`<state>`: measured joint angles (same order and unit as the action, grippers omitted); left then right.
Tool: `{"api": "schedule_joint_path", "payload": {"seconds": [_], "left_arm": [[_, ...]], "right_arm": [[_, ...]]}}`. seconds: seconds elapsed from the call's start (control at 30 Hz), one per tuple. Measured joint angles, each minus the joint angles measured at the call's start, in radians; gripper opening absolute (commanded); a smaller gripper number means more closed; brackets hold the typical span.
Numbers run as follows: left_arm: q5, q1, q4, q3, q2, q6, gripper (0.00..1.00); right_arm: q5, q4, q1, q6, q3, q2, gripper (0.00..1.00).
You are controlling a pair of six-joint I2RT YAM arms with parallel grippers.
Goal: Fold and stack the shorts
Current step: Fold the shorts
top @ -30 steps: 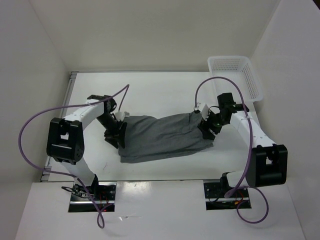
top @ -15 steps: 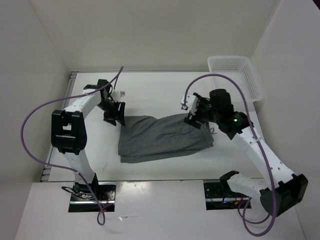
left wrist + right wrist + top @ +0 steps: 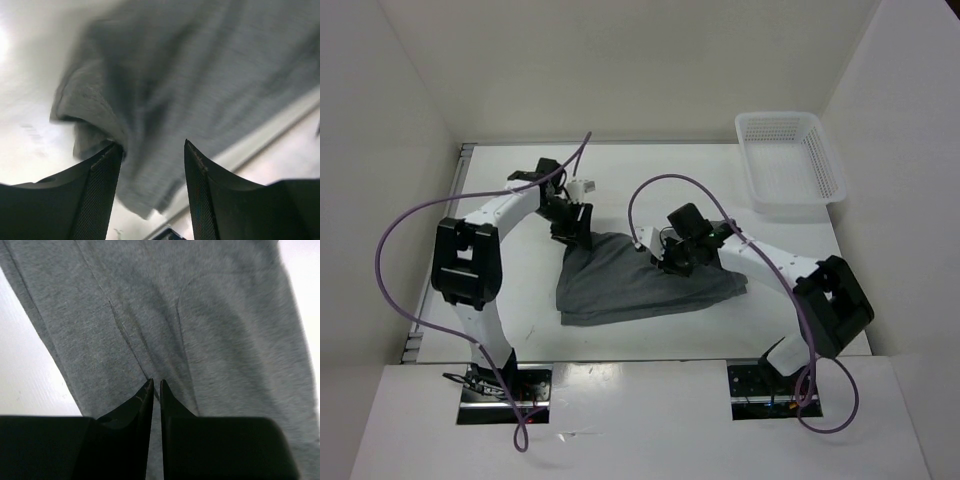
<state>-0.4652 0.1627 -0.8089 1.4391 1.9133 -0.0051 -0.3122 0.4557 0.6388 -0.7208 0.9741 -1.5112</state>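
The grey shorts lie flattened across the middle of the white table. My left gripper is at their far left corner. In the left wrist view its jaws stand apart, and the blurred cloth of the shorts lies just beyond the tips. My right gripper is over the middle of the shorts near their far edge. Its fingers are shut to a thin slit, tips down on a seam of the shorts. I cannot tell whether any cloth is pinched.
A white mesh basket stands at the back right corner. Purple cables loop over both arms. White walls close in the table on the left, back and right.
My right arm swung left from the shorts' right end to their middle, and its jaws shut. My left gripper moved from the shorts' left edge back and rightwards to their far left corner.
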Motion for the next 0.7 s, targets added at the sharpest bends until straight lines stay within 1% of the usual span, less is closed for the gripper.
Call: {"api": "schedule_joint_path", "payload": {"seconds": [0.07,0.13,0.23,0.3,0.33,0.4,0.47,0.5,0.53,0.63,0.7], "left_arm": [[-0.028,0.044,-0.010,-0.019,-0.049,0.000,0.60],[-0.038,0.087,-0.008,-0.042,-0.062,0.002,0.60],[-0.020,0.127,-0.006,-0.082,0.008,0.001,0.61],[0.010,0.129,0.006,-0.098,0.072,-0.006,0.62],[-0.009,0.125,-0.015,-0.085,0.089,-0.017,0.62],[0.028,0.120,-0.016,-0.071,0.091,-0.029,0.64],[0.068,0.118,-0.023,-0.040,0.104,-0.031,0.64],[0.095,0.117,-0.029,-0.012,0.119,-0.031,0.64],[0.114,0.112,-0.031,0.018,0.136,-0.031,0.64],[0.177,0.087,-0.043,0.141,0.203,-0.034,0.65],[0.229,0.073,-0.039,0.243,0.258,-0.032,0.65]], "right_arm": [[0.009,-0.004,0.000,0.033,-0.008,-0.022,0.13],[0.008,-0.018,0.000,0.068,-0.008,-0.043,0.13],[0.007,-0.044,0.000,0.122,-0.008,-0.085,0.13],[0.010,-0.060,-0.005,0.158,-0.007,-0.124,0.13],[0.011,-0.067,-0.007,0.175,-0.006,-0.146,0.13],[0.013,-0.086,-0.015,0.214,-0.003,-0.195,0.13],[0.017,-0.100,-0.028,0.256,0.024,-0.219,0.13],[0.026,-0.114,-0.035,0.279,0.039,-0.235,0.17],[0.037,-0.132,-0.040,0.299,0.056,-0.253,0.17],[0.086,-0.166,-0.053,0.337,0.140,-0.322,0.17],[0.126,-0.180,-0.066,0.351,0.234,-0.388,0.17]]}}
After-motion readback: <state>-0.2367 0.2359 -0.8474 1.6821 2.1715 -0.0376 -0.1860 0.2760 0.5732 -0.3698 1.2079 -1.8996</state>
